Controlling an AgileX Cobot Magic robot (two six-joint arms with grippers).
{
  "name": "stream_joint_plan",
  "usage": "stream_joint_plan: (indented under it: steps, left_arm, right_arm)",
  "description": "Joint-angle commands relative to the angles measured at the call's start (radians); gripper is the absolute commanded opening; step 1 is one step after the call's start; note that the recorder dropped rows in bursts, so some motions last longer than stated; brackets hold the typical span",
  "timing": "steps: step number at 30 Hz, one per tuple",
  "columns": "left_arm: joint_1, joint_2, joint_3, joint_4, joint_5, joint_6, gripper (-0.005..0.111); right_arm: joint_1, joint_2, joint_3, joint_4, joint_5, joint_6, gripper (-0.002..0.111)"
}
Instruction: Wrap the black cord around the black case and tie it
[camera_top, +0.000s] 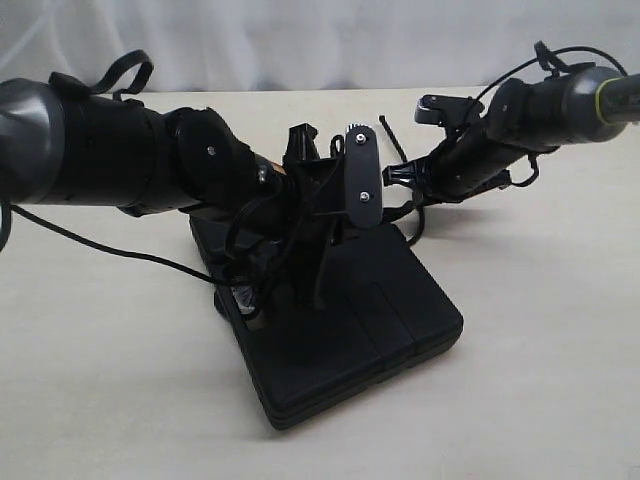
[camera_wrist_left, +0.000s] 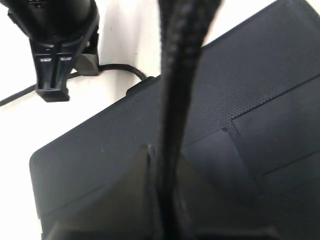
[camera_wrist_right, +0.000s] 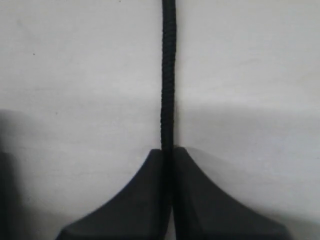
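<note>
The black case (camera_top: 370, 330) lies flat in the middle of the table, and it fills much of the left wrist view (camera_wrist_left: 260, 115). My left gripper (camera_top: 318, 285) hangs low over the case's far half and is shut on the black cord (camera_wrist_left: 180, 75), which runs taut between its fingertips (camera_wrist_left: 164, 155). Just beyond the case's far edge, my right gripper (camera_top: 390, 178) is also shut on the cord. The right wrist view shows the cord (camera_wrist_right: 168, 75) pinched between both fingers (camera_wrist_right: 168, 151) above bare table. A thin stretch of cord (camera_top: 392, 140) rises behind the right gripper.
The left arm's thick body (camera_top: 120, 150) reaches in from the left and hides the case's far end. A smooth robot cable (camera_top: 110, 248) droops to the table left of the case. Pale tabletop (camera_top: 540, 380) surrounds the case, with a white curtain (camera_top: 300, 40) behind.
</note>
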Motion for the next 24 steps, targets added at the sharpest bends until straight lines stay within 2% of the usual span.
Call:
stream_joint_plan:
  steps: [1, 5, 8, 14, 19, 24]
  left_arm:
    - [0.000, 0.026, -0.007, -0.007, -0.043, 0.001, 0.000]
    - [0.000, 0.034, -0.007, -0.009, -0.089, -0.002, 0.000]
    - [0.000, 0.036, -0.007, -0.016, -0.172, -0.077, 0.000]
    - [0.000, 0.082, -0.007, -0.027, -0.283, -0.135, 0.000]
    - [0.000, 0.136, -0.007, -0.145, -0.472, -0.135, 0.000]
    - [0.000, 0.142, -0.007, -0.296, -0.657, -0.133, 0.000]
  right_arm:
    - [0.001, -0.031, 0.136, 0.019, -0.160, -0.053, 0.004]
    - [0.006, -0.109, 0.246, 0.123, -0.286, -0.249, 0.004]
    - [0.057, -0.165, 0.337, 0.131, -0.422, -0.378, 0.004]
    - [0.161, -0.212, 0.486, 0.126, -0.770, -0.381, 0.004]
    - [0.199, -0.213, 0.570, 0.058, -0.935, -0.381, 0.004]
    - [0.199, -0.213, 0.642, 0.017, -1.020, -0.385, 0.004]
